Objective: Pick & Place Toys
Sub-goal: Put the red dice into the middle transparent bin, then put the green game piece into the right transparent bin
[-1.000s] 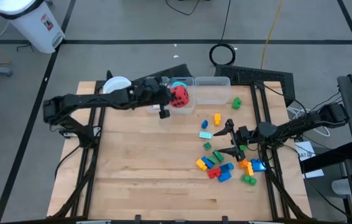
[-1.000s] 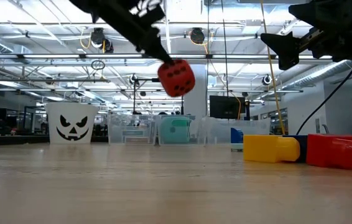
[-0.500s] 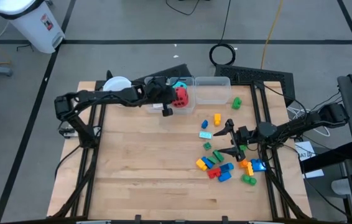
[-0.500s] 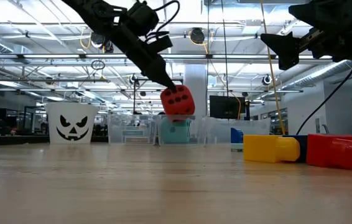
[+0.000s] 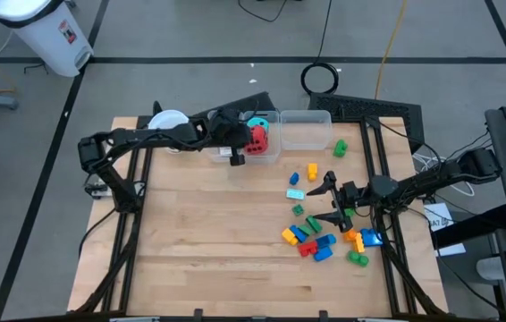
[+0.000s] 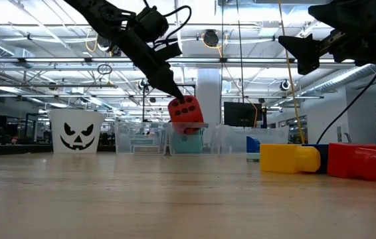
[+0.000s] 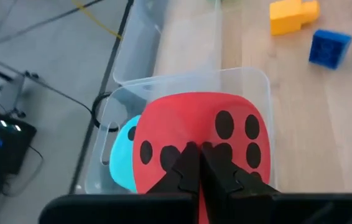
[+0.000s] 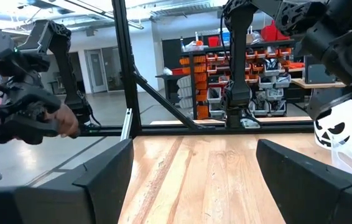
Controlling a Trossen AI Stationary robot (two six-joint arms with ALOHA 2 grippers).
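Note:
A red die with dark pips (image 5: 258, 138) hangs over the middle clear bin (image 5: 275, 154), with my left gripper (image 7: 198, 149) shut on it. In the low view the die (image 6: 187, 111) hangs at the tip of the slanting left gripper (image 6: 173, 95). A teal die (image 7: 122, 157) lies in that bin under it. Several small coloured bricks (image 5: 314, 241) lie on the table's right half. My right gripper (image 5: 326, 201) hovers open above them, touching nothing. My left gripper pinches the red die's soft skin (image 7: 196, 142) between its two shut fingertips, near an edge between two pip faces. The fingers slant down at it from the table's left. The die hangs tilted below the fingertips (image 6: 176, 99), its bottom about level with the bin's rim.
A second clear bin (image 5: 305, 129) stands right of the middle one at the far edge. A white cup with a pumpkin face (image 6: 76, 131) stands at the far left. A green brick (image 5: 340, 147) and a yellow one (image 5: 311, 170) lie apart from the pile.
My left gripper has sunk toward the middle bin, staying shut on the red die. The die has come down from well above the bins to rim height and has turned a little.

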